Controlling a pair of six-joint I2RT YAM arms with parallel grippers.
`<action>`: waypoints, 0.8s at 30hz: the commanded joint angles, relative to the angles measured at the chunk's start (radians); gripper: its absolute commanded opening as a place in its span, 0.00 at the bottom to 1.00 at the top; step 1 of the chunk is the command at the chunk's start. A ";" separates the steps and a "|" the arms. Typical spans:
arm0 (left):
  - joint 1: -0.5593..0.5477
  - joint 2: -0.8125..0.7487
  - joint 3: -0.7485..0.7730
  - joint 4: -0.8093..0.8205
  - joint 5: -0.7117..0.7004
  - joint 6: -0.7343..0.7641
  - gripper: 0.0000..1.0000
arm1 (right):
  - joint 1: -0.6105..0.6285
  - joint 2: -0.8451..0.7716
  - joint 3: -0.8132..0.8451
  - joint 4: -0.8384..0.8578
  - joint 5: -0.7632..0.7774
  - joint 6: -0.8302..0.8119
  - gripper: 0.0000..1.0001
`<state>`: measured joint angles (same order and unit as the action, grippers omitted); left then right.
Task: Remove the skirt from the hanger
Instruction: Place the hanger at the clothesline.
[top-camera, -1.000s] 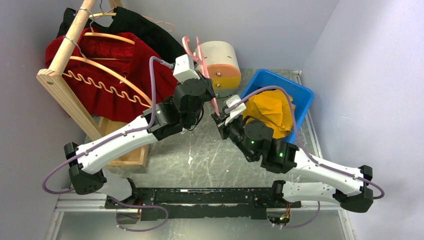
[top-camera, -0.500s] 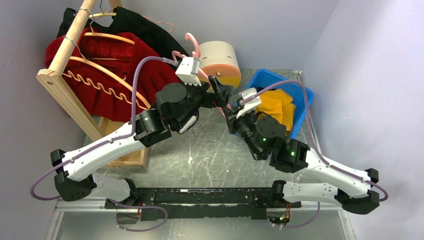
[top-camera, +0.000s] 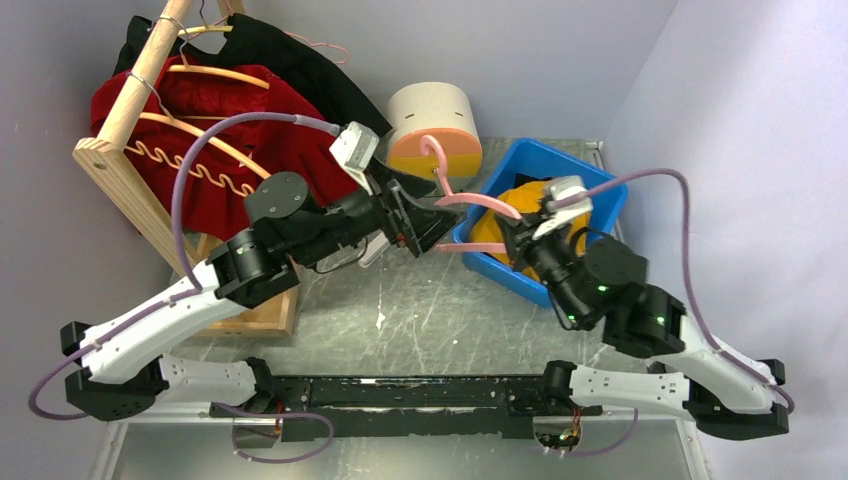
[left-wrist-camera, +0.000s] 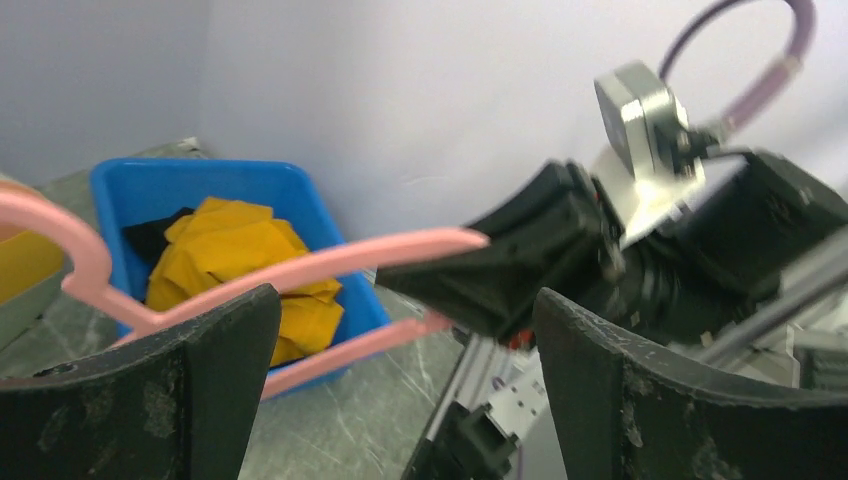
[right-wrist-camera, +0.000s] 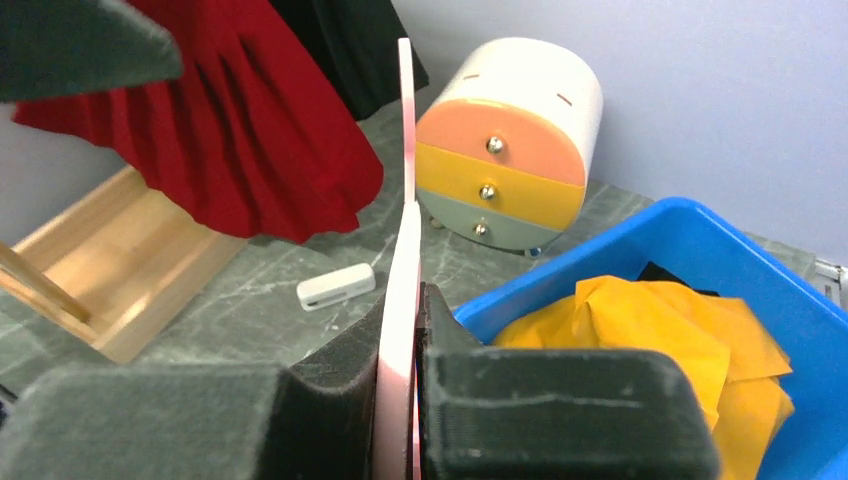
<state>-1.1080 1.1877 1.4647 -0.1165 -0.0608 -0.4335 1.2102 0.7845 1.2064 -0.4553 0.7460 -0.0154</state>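
A bare pink hanger (top-camera: 480, 200) is pinched at one arm by my right gripper (top-camera: 520, 222), which is shut on it above the near-left corner of the blue bin (top-camera: 600, 180). In the right wrist view the hanger (right-wrist-camera: 405, 150) stands edge-on between the pads of the right gripper (right-wrist-camera: 416, 300). A crumpled yellow skirt (top-camera: 520, 195) lies in the bin, apart from the hanger. My left gripper (top-camera: 428, 218) is open, its fingers on the near side of the hanger's other end without touching it. The left wrist view shows the hanger (left-wrist-camera: 300, 265) beyond the left gripper (left-wrist-camera: 405, 330).
A wooden rack (top-camera: 130, 90) at the back left holds red garments (top-camera: 230, 130) and a black one on wooden hangers. A round drawer unit (top-camera: 435, 115) stands behind the bin. A small white block (right-wrist-camera: 335, 287) lies on the table.
My left gripper has opened and let go of the pink hanger. The right gripper has carried the hanger right toward the bin, turning its broad side more toward the top camera.
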 joint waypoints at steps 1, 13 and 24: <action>-0.004 -0.062 -0.054 0.020 0.179 -0.003 1.00 | 0.002 -0.082 0.055 -0.064 -0.023 0.035 0.00; -0.005 -0.105 -0.165 0.015 0.391 -0.027 1.00 | 0.001 -0.123 0.000 0.144 -0.215 0.042 0.00; -0.134 -0.120 -0.142 -0.038 0.360 0.148 0.98 | 0.001 0.052 -0.015 0.400 -0.371 -0.049 0.00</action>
<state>-1.2125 1.1175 1.2953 -0.1509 0.3340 -0.3908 1.2102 0.7677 1.1931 -0.2222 0.4187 -0.0040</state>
